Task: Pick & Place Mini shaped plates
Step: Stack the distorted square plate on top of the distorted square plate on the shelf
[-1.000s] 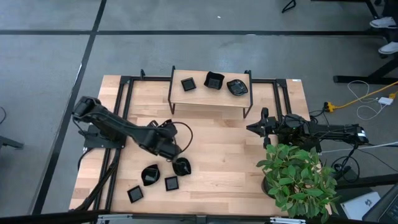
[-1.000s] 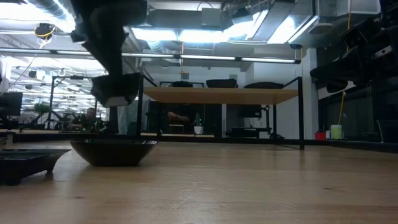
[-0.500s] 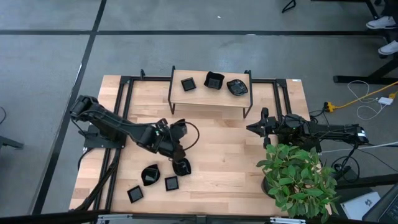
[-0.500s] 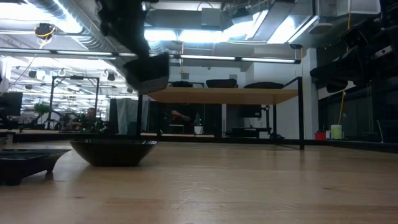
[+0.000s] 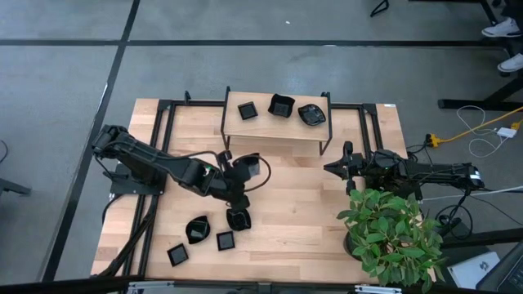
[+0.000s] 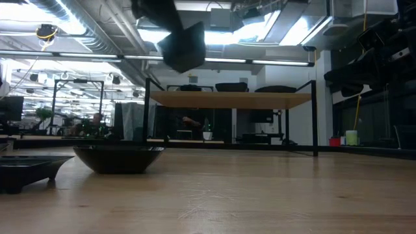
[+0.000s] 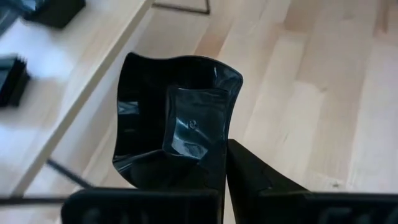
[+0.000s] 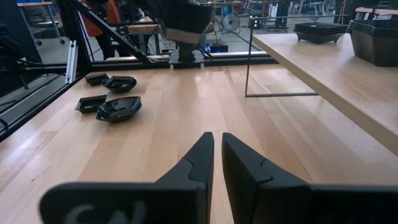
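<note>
My left gripper (image 5: 243,175) hangs above the middle of the table, in front of the raised wooden shelf (image 5: 278,128). It is shut on a glossy black mini plate (image 7: 177,118) with a square centre and wavy rim, seen high up in the low view (image 6: 184,47). Several more mini plates lie flat on the tabletop near the front left (image 5: 239,218) (image 5: 198,229) (image 5: 225,240) (image 5: 177,254). Three others sit on the shelf (image 5: 248,110) (image 5: 281,106) (image 5: 311,114). My right gripper (image 8: 216,155) waits at the table's right side (image 5: 328,168), shut and holding nothing. My left gripper pinches the plate's rim (image 7: 211,163) at one side between its two fingers, one finger (image 7: 249,177) against the plate's underside. The plate stands out beyond the fingertips with its hollow side showing. It is tilted on edge and lifted well clear of the table.
The shelf's black metal legs (image 5: 224,135) (image 5: 325,139) stand on the table just beyond my left gripper. A potted green plant (image 5: 392,233) fills the front right corner. Bare wood lies between the two arms (image 5: 294,204).
My left gripper has risen and moved sideways toward my right arm, rolling its wrist as it went. The plate in it has gone from just above the plates on the table to well clear of them, and it has tipped.
</note>
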Robot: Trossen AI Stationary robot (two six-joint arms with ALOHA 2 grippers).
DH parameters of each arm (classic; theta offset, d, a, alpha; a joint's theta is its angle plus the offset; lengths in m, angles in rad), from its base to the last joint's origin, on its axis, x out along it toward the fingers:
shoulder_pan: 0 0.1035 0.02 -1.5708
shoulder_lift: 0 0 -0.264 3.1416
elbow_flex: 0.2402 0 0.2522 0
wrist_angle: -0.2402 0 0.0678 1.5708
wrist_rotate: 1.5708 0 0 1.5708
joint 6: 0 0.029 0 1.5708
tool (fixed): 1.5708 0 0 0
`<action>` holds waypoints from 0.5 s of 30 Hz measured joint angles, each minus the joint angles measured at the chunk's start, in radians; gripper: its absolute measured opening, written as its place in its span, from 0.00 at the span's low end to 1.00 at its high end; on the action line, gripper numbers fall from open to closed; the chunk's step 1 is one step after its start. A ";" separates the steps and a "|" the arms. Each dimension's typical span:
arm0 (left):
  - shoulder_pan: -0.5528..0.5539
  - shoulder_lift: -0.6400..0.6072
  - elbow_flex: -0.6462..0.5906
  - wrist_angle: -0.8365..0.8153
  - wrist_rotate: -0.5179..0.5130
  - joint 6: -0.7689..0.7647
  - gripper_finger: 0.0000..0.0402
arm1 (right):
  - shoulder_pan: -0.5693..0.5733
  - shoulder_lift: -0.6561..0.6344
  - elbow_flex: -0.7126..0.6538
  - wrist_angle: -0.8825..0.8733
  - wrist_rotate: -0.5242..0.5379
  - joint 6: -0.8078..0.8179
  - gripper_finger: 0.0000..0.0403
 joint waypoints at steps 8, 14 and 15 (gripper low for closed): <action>0.035 0.000 0.034 0.072 -0.007 0.184 0.01 | 0.000 0.000 0.000 0.000 0.000 0.000 0.08; 0.101 0.000 0.045 0.104 0.001 0.310 0.01 | 0.000 0.000 0.000 0.000 0.000 0.000 0.08; 0.114 -0.001 0.045 0.106 0.013 0.332 0.01 | 0.000 0.000 0.000 0.000 0.000 0.000 0.08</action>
